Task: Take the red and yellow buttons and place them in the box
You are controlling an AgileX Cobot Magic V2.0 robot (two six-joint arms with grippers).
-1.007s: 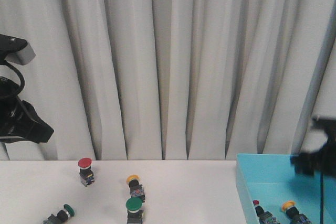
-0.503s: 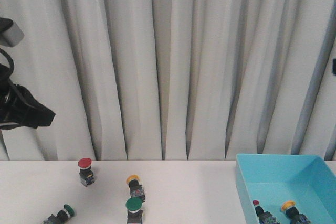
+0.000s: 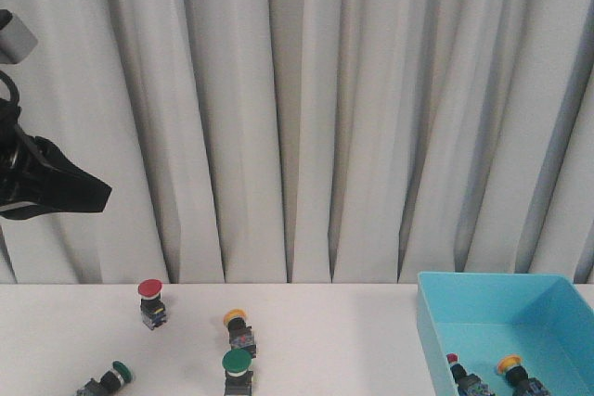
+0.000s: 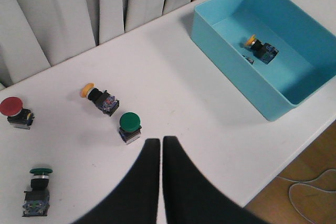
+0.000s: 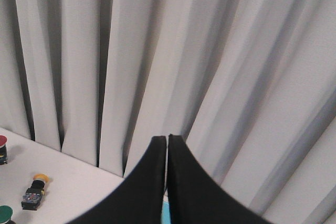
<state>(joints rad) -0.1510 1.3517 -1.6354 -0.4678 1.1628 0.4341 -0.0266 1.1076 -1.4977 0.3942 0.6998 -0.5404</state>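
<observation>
tabletop (image 4: 173,93) white, curtain (image 3: 325,108) behind its far edge; box (image 4: 294,85) sits at the right end against the far edge, where the right arm can drop into it; one yellow button (image 4: 260,48) and one red button (image 3: 457,368) already lie inside on their sides.

Left on the tabletop, toward the left end: a red button (image 4: 13,111) upright near the far edge; a yellow button (image 4: 98,95) on its side just inboard of it; two green buttons (image 4: 129,126) nearer the front edge, not wanted, so they stay.

Left tool (image 4: 161,148) hangs high above that cluster, fingers pressed together, holding nothing; right tool (image 5: 167,145) raised, facing the curtain, fingers together, also nothing held.

Judgement: two targets to go; left arm looks best placed for both.
</observation>
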